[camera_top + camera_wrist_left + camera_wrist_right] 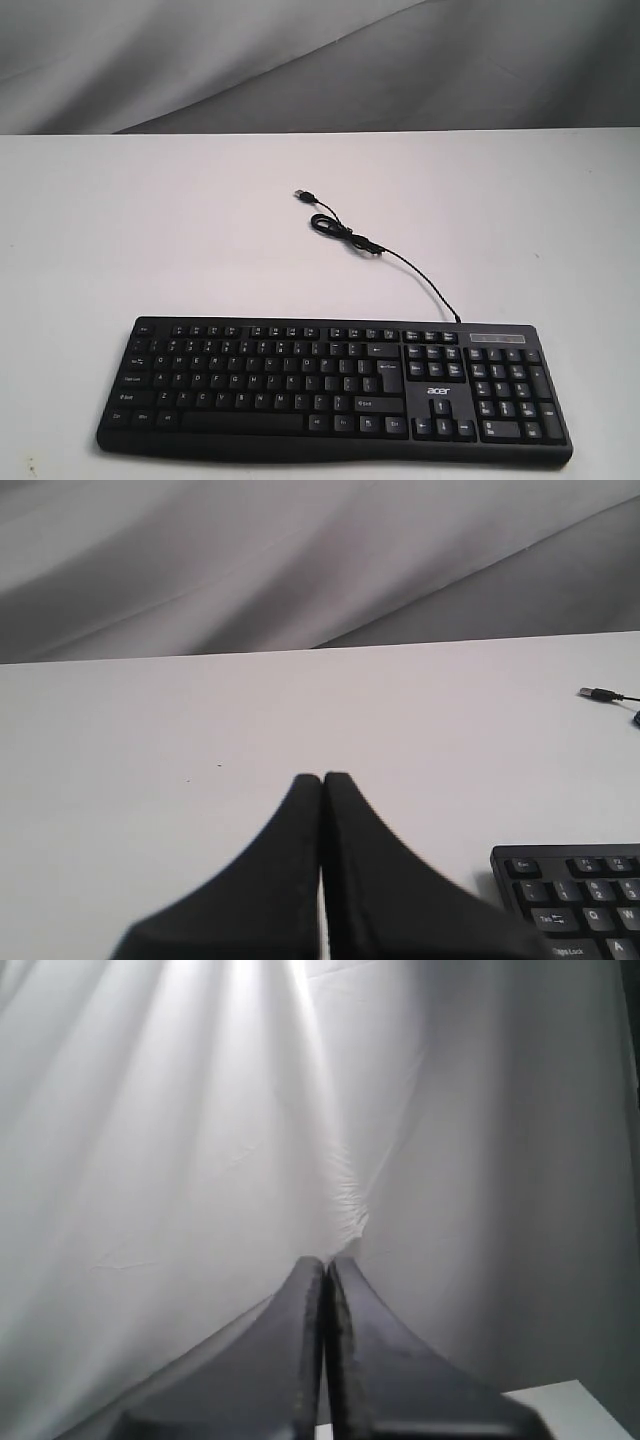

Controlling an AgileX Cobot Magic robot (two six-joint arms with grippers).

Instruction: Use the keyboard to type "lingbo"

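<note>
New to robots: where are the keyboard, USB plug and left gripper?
keyboard point(330, 388), exterior view, main key block.
USB plug point(301, 195), exterior view, connector tip.
left gripper point(322, 778), left wrist view, closed fingertips.

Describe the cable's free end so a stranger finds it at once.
On the white table, the black keyboard lies nearest the camera. Its thin cable runs from the back edge, through a small loop, to the USB plug: the only small thing lying alone, unconnected.

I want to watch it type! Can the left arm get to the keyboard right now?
Probably yes. The shut left gripper hangs over the white table, the keyboard shows its Esc corner close by, and nothing lies between them or on the keys.
</note>
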